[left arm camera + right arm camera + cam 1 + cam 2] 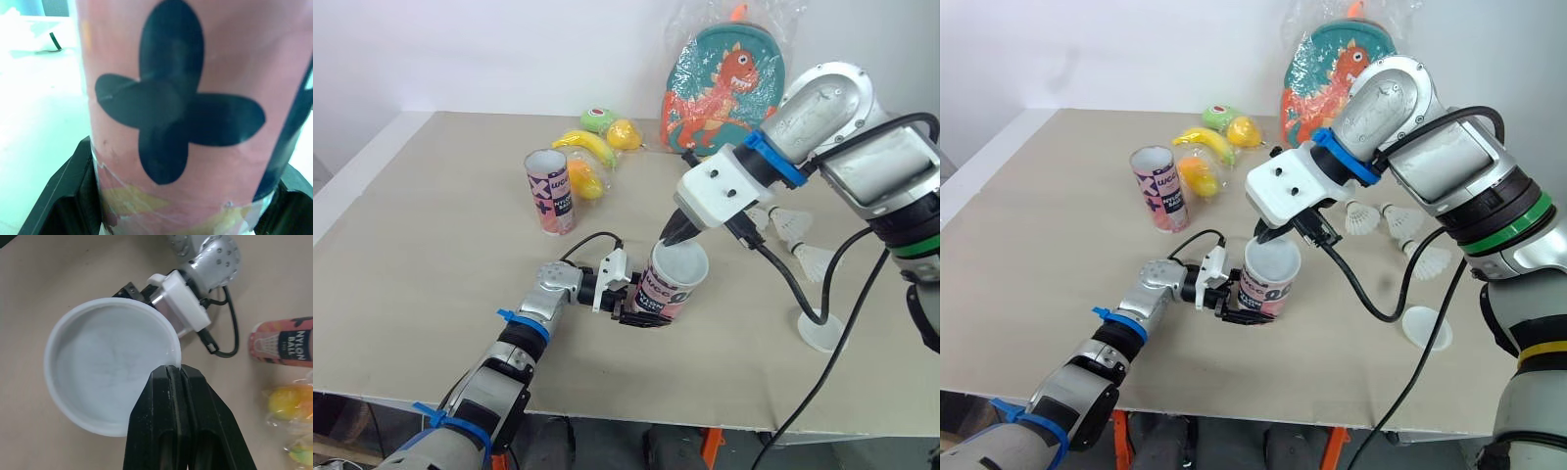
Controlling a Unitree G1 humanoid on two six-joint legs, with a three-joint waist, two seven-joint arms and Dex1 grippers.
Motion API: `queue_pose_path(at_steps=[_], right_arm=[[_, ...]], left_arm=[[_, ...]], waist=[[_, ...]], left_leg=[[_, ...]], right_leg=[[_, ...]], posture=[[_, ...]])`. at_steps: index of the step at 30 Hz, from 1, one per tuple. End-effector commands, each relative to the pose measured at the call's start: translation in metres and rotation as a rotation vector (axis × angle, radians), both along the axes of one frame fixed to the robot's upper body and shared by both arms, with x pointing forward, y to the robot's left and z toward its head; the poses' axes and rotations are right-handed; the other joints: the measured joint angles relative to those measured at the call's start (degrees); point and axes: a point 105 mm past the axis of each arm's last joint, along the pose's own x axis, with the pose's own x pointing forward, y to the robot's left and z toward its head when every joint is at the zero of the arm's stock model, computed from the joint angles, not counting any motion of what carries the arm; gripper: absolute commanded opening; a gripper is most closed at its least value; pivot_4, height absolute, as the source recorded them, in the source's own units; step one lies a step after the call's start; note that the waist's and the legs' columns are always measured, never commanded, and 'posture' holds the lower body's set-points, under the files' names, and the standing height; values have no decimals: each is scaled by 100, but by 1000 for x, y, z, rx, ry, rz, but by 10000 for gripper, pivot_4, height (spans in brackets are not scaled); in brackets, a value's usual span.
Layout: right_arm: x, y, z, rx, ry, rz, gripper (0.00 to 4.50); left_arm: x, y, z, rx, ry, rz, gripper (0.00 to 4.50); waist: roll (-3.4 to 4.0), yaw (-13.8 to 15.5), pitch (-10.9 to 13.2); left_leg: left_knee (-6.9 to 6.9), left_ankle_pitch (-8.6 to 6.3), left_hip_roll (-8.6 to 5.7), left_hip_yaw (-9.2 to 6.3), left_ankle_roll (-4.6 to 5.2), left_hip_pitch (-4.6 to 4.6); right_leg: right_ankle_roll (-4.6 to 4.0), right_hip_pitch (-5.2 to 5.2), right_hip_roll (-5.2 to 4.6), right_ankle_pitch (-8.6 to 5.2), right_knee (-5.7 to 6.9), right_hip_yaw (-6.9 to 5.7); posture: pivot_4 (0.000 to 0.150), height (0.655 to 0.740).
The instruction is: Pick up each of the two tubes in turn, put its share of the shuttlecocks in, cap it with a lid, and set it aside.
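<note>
Over table (pixel 411 245), right tool (pixel 175 369) pinches lid (pixel 107 367) — left tool (pixel 642 313) clamps tube (pixel 672 290).

Beige table (pixel 431 245) — upright tube (pixel 550 192), bagged fruit (pixel 592 152), backpack (pixel 724 88), shuttlecocks (pixel 793 224), lid (pixel 820 331)

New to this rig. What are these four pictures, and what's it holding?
It is a humanoid robot with two arms, each ending in a black two-fingered claw. Two pictures come from its head, looking down over the table. The other two come from a camera on each wrist, looking along the fingers. The left claw grips a pink tube. The right claw pinches the rim of a white lid at the top of that tube. Farther back stands a second tube, open. To the right lie loose shuttlecocks and a spare lid. At the far edge are bagged toy fruit and a dinosaur backpack.
</note>
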Motion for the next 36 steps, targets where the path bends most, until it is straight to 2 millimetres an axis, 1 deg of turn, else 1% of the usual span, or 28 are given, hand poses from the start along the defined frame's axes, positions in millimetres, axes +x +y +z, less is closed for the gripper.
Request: queue_pose_path(at_steps=[1, 3, 4, 5, 6, 7, 9, 11, 13, 14, 17, 19, 23, 27, 32, 35, 36], right_arm=[[-8, -1, -17, -57, 66, 35, 1449], [-9, -1, -19, -52, 72, 37, 1449], [-9, 0, -20, -46, 74, 37, 4071], [-8, 0, -20, -40, 78, 33, 7677], [-8, 1, -20, -34, 81, 31, 10056], [-8, 1, -20, -28, 83, 29, 13748], [-8, 1, -21, -21, 85, 25, 24144], [-7, 2, -20, -4, 84, 18, 31890], [-6, 3, -18, 16, 83, 8, 42151], [-5, 4, -16, 31, 87, 0, 44756], [-4, 5, -15, 61, 100, -20, 44756], [-4, 4, -19, 64, 109, -29, 44756], [-2, 6, -39, 50, 145, -58, 44756], [1, 2, -48, 35, 149, -82, 44756], [3, -6, -66, -22, 154, -108, 44756], [6, -6, -63, -1, 147, -125, 44756], [7, -5, -58, 22, 145, -127, 44756]], left_arm=[[-2, 15, -36, 108, 119, 59, 34017], [-2, 15, -35, 107, 120, 60, 34017], [-2, 15, -35, 106, 119, 61, 34017], [-2, 15, -36, 106, 120, 62, 34017], [-2, 15, -36, 105, 121, 62, 34017], [-2, 15, -36, 105, 122, 63, 34017], [-2, 15, -36, 104, 123, 65, 34017], [-2, 16, -36, 102, 125, 67, 34017], [-2, 15, -37, 102, 127, 68, 34017], [-2, 15, -37, 101, 127, 68, 34017], [-2, 15, -37, 99, 129, 69, 34017], [-2, 14, -36, 98, 130, 69, 34017], [-3, 13, -37, 95, 133, 65, 34017], [-3, 11, -37, 94, 134, 63, 34017], [-3, 11, -37, 92, 135, 64, 34017], [-3, 10, -37, 92, 136, 62, 34017], [-4, 10, -37, 92, 135, 62, 34017]], waist=[[-2, 1, -1], [-4, 1, -3], [-6, 2, -4], [-7, 1, -4], [-7, -1, -4], [-7, -4, -4], [-7, -5, -5], [-10, -7, -7], [-13, -9, -10], [-15, -9, -12], [-23, -9, -17], [-23, -9, -18], [-37, -9, -41], [-63, -12, -86], [-83, -15, -134], [-97, -15, -178], [-102, -15, -187]], left_leg=[[1, 0, 0, -1, 0, 0], [0, -1, -1, -2, 0, 1], [0, -2, -1, -3, 0, 1], [0, -2, -1, -5, 0, 1], [0, -2, -1, -5, -1, 2], [0, -3, -1, -4, -1, 2], [0, -2, 0, -4, -1, 2], [0, -2, 3, -4, -1, 6], [0, -2, 5, -4, -1, 8], [0, -2, 5, -3, -1, 9], [0, -3, 7, -3, -1, 10], [0, -3, 7, -3, -1, 10], [-1, -3, 8, -3, -2, 21], [-6, -14, 11, -2, -15, 57], [-7, -32, 19, 2, -38, 92], [-6, -41, 23, 5, -47, 96], [-6, -42, 23, 5, -48, 96]], right_leg=[[0, 0, 0, 0, 0, 0], [-1, 4, 0, -1, 0, -1], [-1, 3, 0, -1, 0, -2], [-2, 3, 0, -1, 0, -3], [-1, 4, 0, -2, 0, -3], [-1, 4, 1, -2, 0, -3], [-1, 6, 1, -2, 1, -4], [4, 6, 2, -4, 1, -7], [14, 6, 2, -11, 1, -8], [15, 6, 2, -11, 1, -8], [15, 5, 3, -12, 1, -10], [14, 6, 2, -11, 1, -9], [13, 6, 3, -13, 1, -11], [4, 24, 3, -24, 1, -13], [-5, 52, 2, -33, 0, -15], [-10, 55, 2, -41, 0, -17], [-11, 55, 2, -41, 0, -17]], posture=[[1500, 7302], [1500, 7302], [1500, 7302], [1500, 7302], [1500, 7302], [1500, 7302], [1500, 7302], [1500, 7302], [1500, 7302], [1500, 7302], [1500, 7302], [1500, 7302], [1500, 7302], [1500, 7302], [1500, 7302], [1500, 7302], [1500, 7302]])
